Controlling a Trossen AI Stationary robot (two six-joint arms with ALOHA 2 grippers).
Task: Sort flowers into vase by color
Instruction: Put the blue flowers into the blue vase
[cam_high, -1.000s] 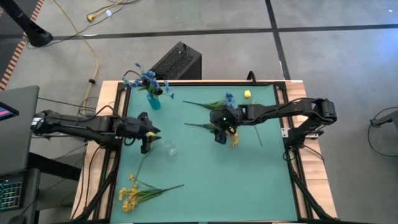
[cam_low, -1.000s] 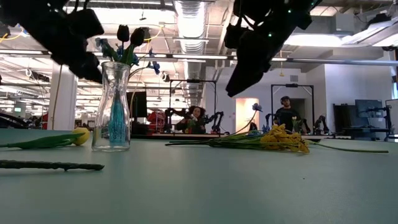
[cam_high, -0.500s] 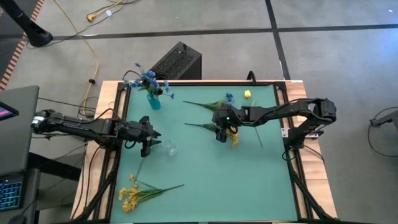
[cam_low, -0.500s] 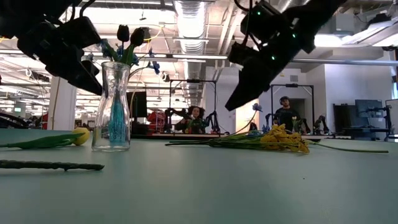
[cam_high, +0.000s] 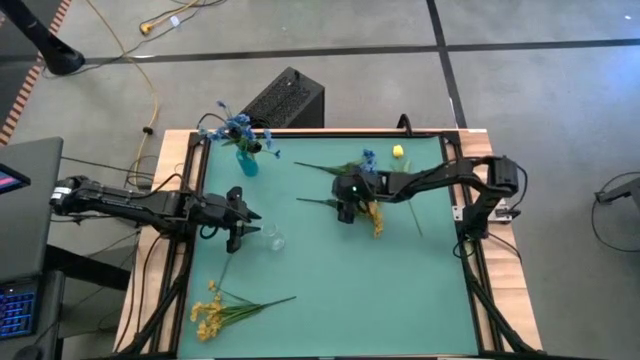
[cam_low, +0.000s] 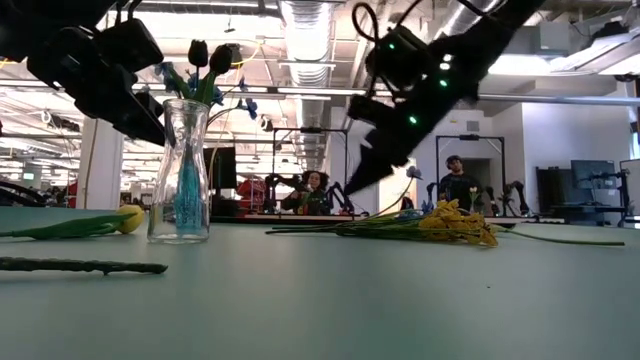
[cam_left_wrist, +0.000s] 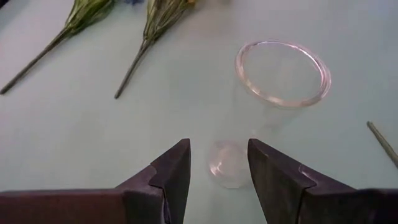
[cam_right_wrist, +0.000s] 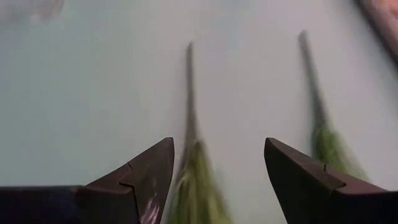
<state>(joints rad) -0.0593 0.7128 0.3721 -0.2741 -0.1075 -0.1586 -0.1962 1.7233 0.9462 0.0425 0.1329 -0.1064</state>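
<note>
Green table mat (cam_high: 330, 290) carries a yellow spray (cam_high: 215, 310) at the near edge; further in, the left gripper (cam_left_wrist: 217, 165), fingers apart, hovers at an empty clear glass vase (cam_left_wrist: 273, 93). Right gripper (cam_right_wrist: 214, 162), fingers apart, hangs over green stems (cam_right_wrist: 189, 112) mid-table, and at the far edge a vase with blue flowers (cam_high: 240, 135) stands, a yellow bud stem (cam_high: 397, 151) lying well to its right.
</note>
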